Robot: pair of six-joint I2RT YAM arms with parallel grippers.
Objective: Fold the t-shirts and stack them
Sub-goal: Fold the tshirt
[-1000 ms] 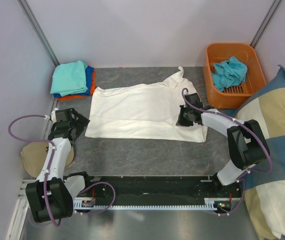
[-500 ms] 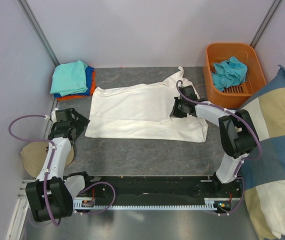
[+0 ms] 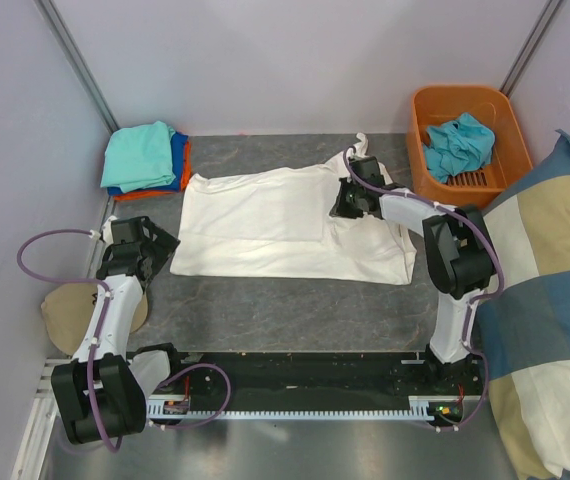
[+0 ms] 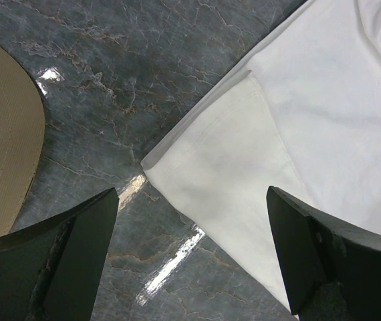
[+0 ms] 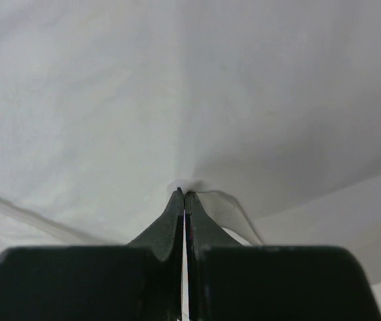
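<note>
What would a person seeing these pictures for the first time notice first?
The large white t-shirt spread across the middle of the table, with the right gripper shut on its cloth. Then the orange basket at the far right corner, holding a crumpled teal t-shirt.

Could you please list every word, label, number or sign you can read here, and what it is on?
None can be read. The white t-shirt shows only plain fabric in all views; the folded stack of tees and the orange basket bear no visible lettering.
</note>
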